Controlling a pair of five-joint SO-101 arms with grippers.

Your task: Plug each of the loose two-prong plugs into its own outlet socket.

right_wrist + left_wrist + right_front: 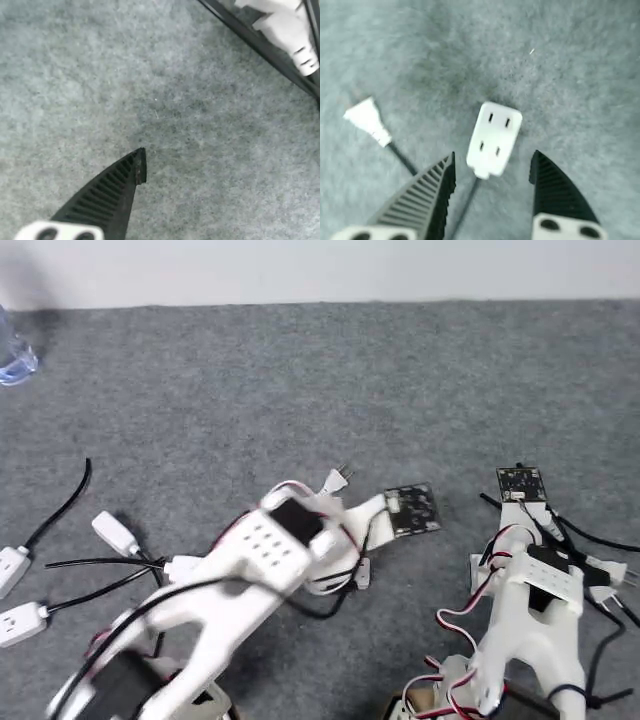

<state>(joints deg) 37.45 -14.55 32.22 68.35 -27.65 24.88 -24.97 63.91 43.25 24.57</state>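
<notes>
A white outlet socket (495,136) with two pairs of slots lies face up on the grey carpet, on a black cord. My left gripper (492,161) hangs open just above it, one black finger (432,195) on each side, not touching. Beside it lies a white two-prong plug (367,120) on a black cord. In the high view the left arm (275,545) stretches over the middle, with a plug (337,478) just beyond it. My right gripper's single visible finger (117,192) hovers over bare carpet, open, with a white plug (290,30) off to one side.
Three more white outlets (10,565) (22,622) lie toward the left with black cords. Another plug (612,575) and cords sit right of the right arm (530,590). A clear bottle (12,355) stands far left.
</notes>
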